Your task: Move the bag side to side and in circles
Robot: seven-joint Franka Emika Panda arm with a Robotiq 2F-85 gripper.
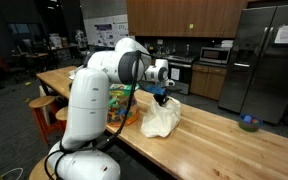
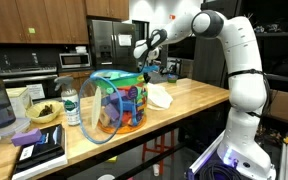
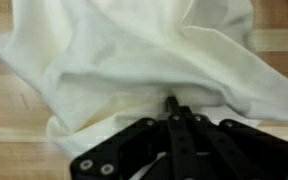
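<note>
A white cloth bag (image 1: pixel 160 119) lies crumpled on the wooden counter (image 1: pixel 224 140); it also shows in an exterior view (image 2: pixel 160 96) behind the colourful container. In the wrist view the bag (image 3: pixel 134 60) fills most of the picture. My gripper (image 1: pixel 162 97) is over the top of the bag, in an exterior view (image 2: pixel 147 70) too. In the wrist view the fingers (image 3: pixel 172 104) are closed together with their tips pinching a fold of the white fabric.
A colourful transparent container (image 2: pixel 118 103) stands on the counter near the robot base (image 1: pixel 87 110). A bottle (image 2: pixel 71 106), a bowl (image 2: pixel 43 112) and a dark book (image 2: pixel 39 148) sit at one end. A green bowl (image 1: pixel 248 123) sits further along. Stools (image 1: pixel 44 105) stand beside the counter.
</note>
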